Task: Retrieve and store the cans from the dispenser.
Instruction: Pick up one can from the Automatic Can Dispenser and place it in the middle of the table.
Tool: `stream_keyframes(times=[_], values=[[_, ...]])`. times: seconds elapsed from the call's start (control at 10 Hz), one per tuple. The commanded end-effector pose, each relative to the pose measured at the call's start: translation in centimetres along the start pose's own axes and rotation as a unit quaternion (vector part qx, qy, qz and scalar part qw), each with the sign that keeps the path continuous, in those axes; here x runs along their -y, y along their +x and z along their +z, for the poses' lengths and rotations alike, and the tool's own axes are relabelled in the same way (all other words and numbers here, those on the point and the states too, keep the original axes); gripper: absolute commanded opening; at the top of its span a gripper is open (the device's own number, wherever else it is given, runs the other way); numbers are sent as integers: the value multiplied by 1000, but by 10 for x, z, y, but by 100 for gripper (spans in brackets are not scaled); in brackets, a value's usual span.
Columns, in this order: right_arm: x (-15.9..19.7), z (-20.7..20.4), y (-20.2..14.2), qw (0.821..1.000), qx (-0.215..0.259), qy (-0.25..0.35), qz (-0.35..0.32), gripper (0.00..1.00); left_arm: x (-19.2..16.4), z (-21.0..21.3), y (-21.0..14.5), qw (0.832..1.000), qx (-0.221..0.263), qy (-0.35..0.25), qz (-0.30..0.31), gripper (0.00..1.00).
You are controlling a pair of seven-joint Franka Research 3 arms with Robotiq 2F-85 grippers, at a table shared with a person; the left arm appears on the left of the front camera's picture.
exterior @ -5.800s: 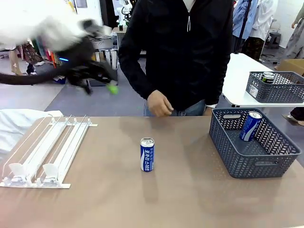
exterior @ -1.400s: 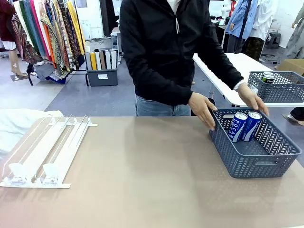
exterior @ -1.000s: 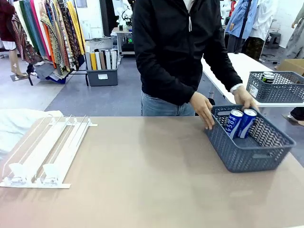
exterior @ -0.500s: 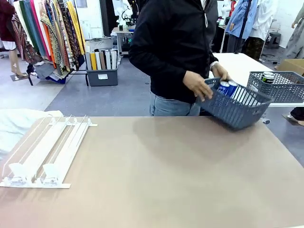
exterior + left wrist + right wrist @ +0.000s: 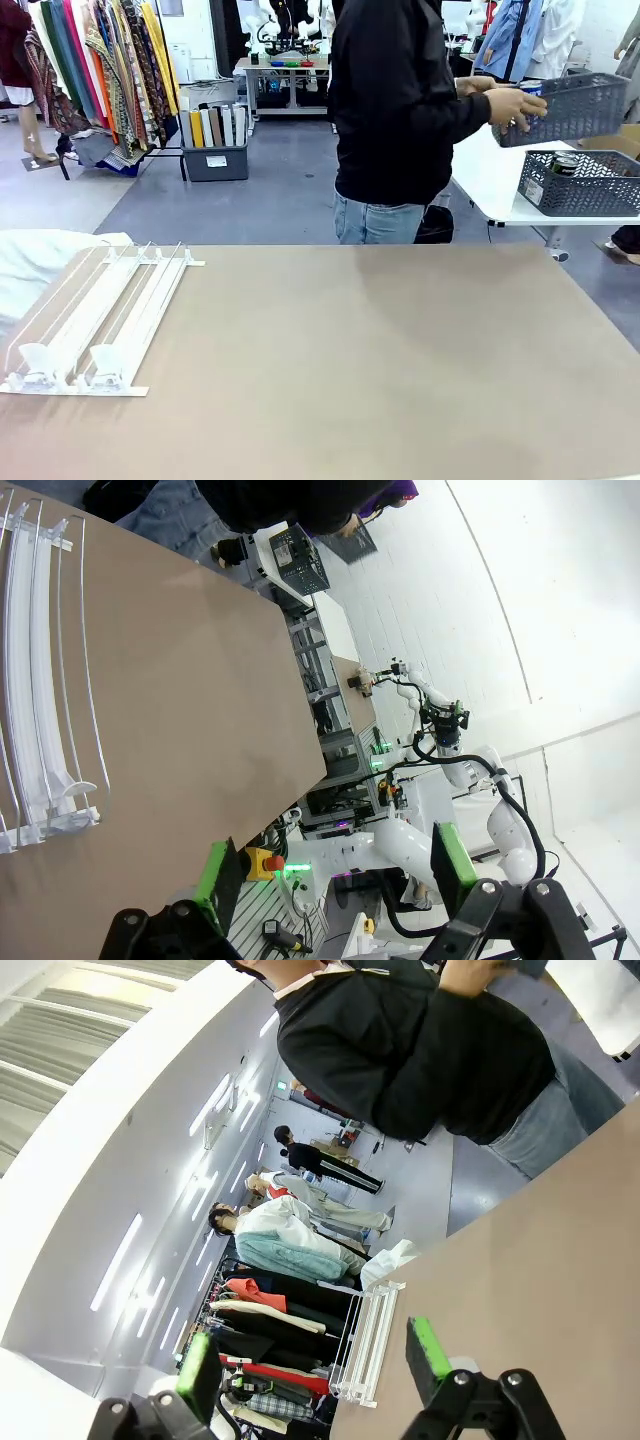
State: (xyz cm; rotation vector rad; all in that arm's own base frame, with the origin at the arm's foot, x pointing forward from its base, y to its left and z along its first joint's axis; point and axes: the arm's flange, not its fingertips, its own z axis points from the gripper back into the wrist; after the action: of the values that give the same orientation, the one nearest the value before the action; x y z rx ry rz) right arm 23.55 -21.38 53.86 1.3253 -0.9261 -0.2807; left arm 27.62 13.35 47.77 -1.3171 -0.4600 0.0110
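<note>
A: In the front view, where was the dispenser (image 5: 95, 320)?
B: At the tabletop's (image 5: 380, 370) left edge, lanes bare. Well beyond it, the person's hands (image 5: 520, 105) held a grey basket (image 5: 575, 105) with a can (image 5: 531, 90).
A: And the wrist views?
B: Left gripper (image 5: 330, 875) fingers spread wide, holding nothing, dispenser (image 5: 40, 680) ahead. Right gripper (image 5: 315, 1360) likewise, holding nothing.

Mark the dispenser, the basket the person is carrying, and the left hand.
dispenser (image 5: 100, 310): front view, on a middle rail.
carried basket (image 5: 575, 105): front view, on its mesh side wall.
left hand (image 5: 335, 875): left wrist view, midway between its open green-padded fingertips.
</note>
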Motion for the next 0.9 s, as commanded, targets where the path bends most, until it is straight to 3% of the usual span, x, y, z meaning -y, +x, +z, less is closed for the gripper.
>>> stream_keyframes(times=[0.0, 0.8], values=[[-3, -2, 3, 1000, 11, 14, 3, 100, 3, -2, -1, 1000, 5, -9, -2, 100], [-3, -2, 3, 1000, 11, 14, 3, 100, 3, -2, -1, 1000, 5, -9, -2, 100]])
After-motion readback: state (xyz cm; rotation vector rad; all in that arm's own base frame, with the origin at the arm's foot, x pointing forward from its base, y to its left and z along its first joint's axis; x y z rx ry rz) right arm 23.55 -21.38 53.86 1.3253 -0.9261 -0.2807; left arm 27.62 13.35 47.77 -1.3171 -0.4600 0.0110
